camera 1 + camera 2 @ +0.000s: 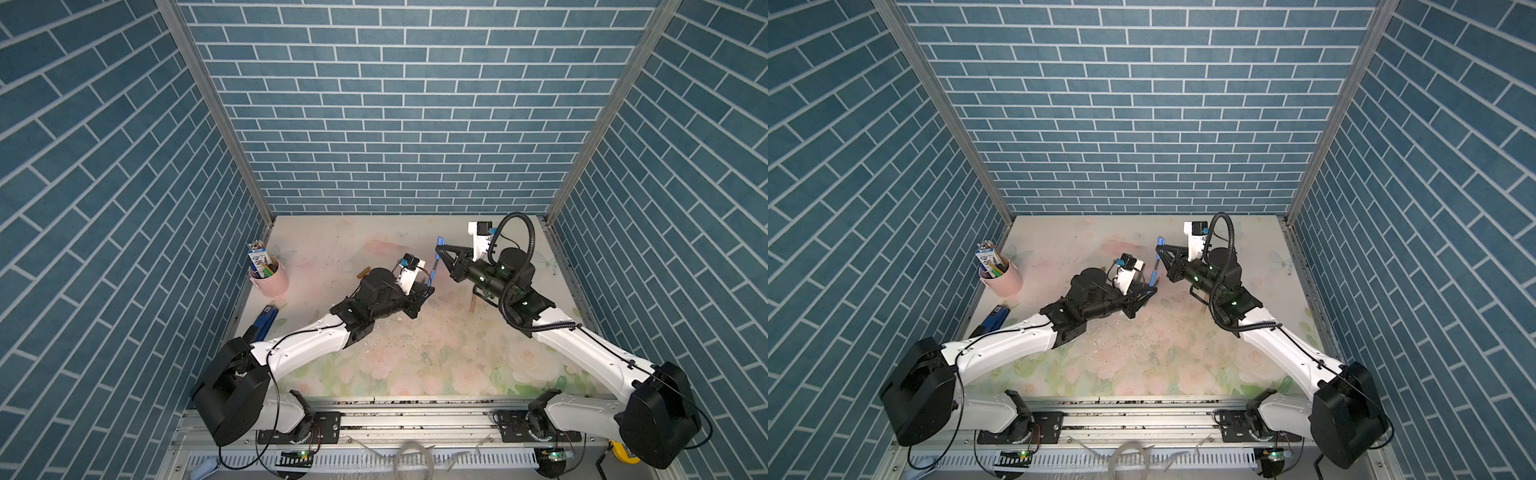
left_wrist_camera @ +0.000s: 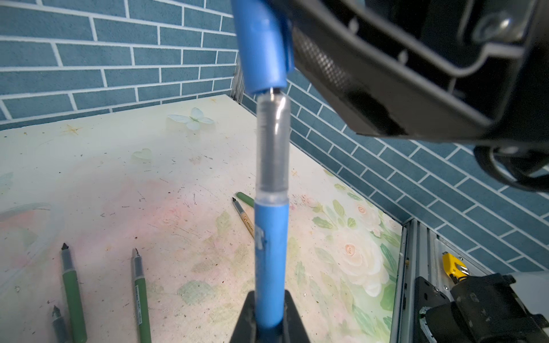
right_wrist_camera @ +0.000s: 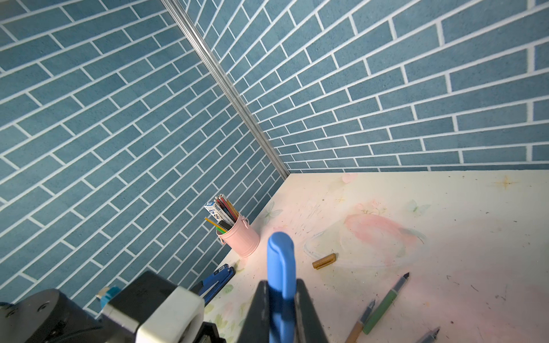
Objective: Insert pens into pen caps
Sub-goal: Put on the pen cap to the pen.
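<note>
The clear-fronted blue pen [image 2: 271, 252], clenched by the left gripper [image 2: 269, 297], is seen reaching the blue cap [image 2: 261, 44] in that wrist's view and the top views. The cap is clamped by the right gripper [image 3: 280, 285].

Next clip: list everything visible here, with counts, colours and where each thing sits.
blue pen: one, blue, upright in the left claw, tip towards the cap
blue cap: one, blue, in the right claw
green pens: two, uncapped, lying on the table
green piece: one, half hidden behind the blue pen; pen or cap unclear
golden-brown pens: two, uncapped, on the table
golden-brown cap: one, loose on the table
pink cup: one, by the wall, holding pencils and a white-blue carton
stapler: one, blue-black, beside the cup
table: one, floral
left claw: shut on the blue pen
right claw: shut on the blue cap
</note>
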Tool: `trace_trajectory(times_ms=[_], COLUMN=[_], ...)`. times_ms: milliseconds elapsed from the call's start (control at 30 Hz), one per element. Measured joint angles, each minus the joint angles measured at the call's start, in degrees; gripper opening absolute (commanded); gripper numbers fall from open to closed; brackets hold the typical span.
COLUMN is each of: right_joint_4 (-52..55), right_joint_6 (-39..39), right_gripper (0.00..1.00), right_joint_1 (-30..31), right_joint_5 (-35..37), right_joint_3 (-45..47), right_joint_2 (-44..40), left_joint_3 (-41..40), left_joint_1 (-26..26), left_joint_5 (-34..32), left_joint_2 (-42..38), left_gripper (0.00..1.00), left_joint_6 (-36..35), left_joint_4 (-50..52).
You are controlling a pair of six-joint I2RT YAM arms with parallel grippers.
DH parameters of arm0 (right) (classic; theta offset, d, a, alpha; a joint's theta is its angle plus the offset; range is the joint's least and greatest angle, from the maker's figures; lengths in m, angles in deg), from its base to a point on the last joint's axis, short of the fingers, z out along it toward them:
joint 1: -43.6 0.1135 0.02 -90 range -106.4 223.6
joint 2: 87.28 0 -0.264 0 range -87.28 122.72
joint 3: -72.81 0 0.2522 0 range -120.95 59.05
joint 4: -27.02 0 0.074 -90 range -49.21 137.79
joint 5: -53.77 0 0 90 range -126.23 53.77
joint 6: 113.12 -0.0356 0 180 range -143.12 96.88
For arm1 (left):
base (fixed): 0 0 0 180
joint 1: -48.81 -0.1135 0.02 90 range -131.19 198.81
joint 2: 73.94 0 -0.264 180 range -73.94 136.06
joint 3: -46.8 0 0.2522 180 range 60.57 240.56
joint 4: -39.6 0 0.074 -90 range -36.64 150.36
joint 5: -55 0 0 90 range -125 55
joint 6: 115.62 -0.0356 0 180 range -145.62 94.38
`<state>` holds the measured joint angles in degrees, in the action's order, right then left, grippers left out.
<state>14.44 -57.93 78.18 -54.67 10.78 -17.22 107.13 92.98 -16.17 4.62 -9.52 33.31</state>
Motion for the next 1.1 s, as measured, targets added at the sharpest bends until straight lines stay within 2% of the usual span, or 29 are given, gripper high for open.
trace_trajectory(times_ms=[567,1100], right_joint_4=[-7.6,-8.9], right_joint_6=[-1.9,-2.4], right_gripper=[0.11,0.18], right_joint_1=[2.1,3.3], right_joint_5=[-0.1,-1.1], right_joint_3=[1.4,1.3], right_joint_2=[2.1,3.2], left_joint_3=[-0.6,-1.6], left_joint_1=[-1.6,-2.6], left_joint_5=[2.0,1.4], left_joint_2=[0.0,-1.5], left_gripper=[0.0,0.0], left_joint_6=[5.4,2.0], left_joint_4=[-5.9,-5.9])
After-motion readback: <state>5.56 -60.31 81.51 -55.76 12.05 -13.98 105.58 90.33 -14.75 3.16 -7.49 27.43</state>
